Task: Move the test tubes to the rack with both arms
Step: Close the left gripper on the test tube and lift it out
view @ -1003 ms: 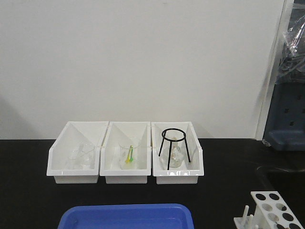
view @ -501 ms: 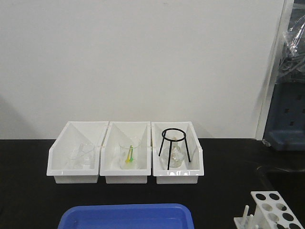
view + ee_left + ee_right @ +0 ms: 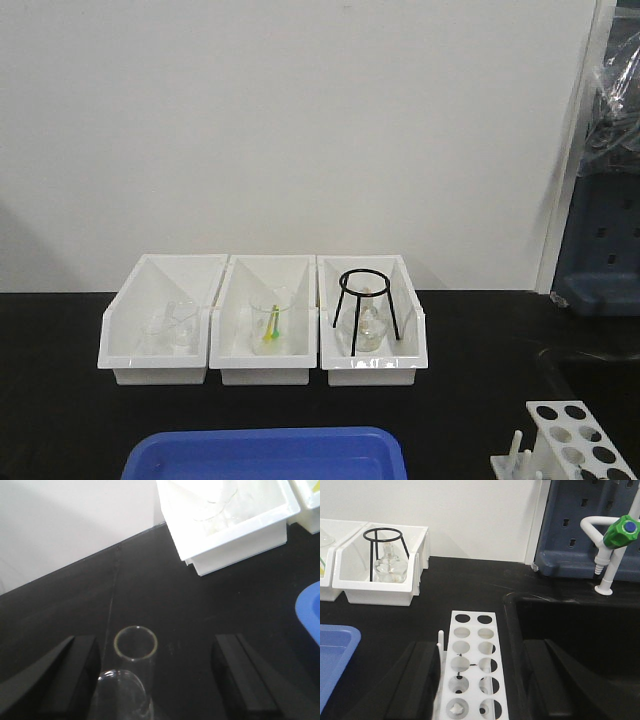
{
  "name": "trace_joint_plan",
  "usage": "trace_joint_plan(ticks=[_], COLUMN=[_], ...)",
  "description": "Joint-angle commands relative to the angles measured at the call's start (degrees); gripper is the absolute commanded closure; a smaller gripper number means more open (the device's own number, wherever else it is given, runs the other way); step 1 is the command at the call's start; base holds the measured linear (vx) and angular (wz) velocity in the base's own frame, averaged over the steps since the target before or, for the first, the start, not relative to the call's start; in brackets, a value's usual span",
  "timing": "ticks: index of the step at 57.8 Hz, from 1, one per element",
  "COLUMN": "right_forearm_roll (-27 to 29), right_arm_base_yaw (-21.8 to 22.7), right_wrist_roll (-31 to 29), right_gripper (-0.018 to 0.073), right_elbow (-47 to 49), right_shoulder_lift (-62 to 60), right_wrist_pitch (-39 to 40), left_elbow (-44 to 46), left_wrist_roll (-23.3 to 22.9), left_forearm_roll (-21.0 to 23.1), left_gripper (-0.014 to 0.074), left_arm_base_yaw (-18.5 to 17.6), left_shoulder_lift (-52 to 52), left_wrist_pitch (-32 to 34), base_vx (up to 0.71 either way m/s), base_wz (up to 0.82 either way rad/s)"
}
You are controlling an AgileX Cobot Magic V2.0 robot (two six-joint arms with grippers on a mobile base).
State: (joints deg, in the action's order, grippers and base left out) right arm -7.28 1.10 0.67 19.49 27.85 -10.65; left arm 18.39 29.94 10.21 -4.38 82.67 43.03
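Gaping left hand (image 3: pixel 157 650): fingers stood wide apart, a test tube (image 3: pixel 135 643) between them above the worktop (image 3: pixel 150 590)
Right hand (image 3: pixel 480 647): fingers stood apart either side of the rack (image 3: pixel 470 630)
Rack: sat on the worktop

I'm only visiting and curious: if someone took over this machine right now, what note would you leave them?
Left gripper: open, fingers either side of a clear test tube seen end-on over the black table, not gripping it.
Right gripper: open, fingers either side of the white rack.
Done: no tube shows in the rack's visible holes.
Left: grip the tubes and seat them in the rack.
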Motion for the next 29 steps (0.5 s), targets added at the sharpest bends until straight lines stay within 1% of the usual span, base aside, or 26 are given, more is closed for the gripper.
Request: trace_joint_plan(ticks=[1,9,14,22,29], right_forearm_roll=[-0.35,-0.35,-0.35,-0.35,-0.35], right_arm_base_yaw=[0.15,0.15,0.15,0.15,0.15], right_wrist_roll=[-0.06,-0.06,-0.06,-0.06,-0.06], right_gripper=[0.0121,0.0121,0.0121,0.0121,0.0121], right_elbow=[1.98,1.98,1.98,1.98,1.98], right_shoulder_lift=[0.47,0.47,0.47,0.47,0.47], right_wrist_pitch=[4.46,4.4,4.32,4.21,4.21], left_elbow=[1.47,1.54,1.54,1.54,1.54], left_wrist_roll=[-0.54,-2.0,-2.0,-2.0,-2.11], left_forearm_roll=[0.44,0.44,0.44,2.4,3.69], left_gripper=[0.0007,0.0008,0.0008,0.0014,0.0066], left_arm_base_yaw=[-0.04,-0.04,-0.04,-0.04,-0.04], left_shoulder_lift=[0.29,1.66,1.94,2.11,2.11], left_wrist_pitch=[7.49,9.06,10.72,11.38,13.47], base_vx=[0.0,0.0,0.0,0.0,0.0], base_wz=[0.0,0.0,0.0,0.0,0.0])
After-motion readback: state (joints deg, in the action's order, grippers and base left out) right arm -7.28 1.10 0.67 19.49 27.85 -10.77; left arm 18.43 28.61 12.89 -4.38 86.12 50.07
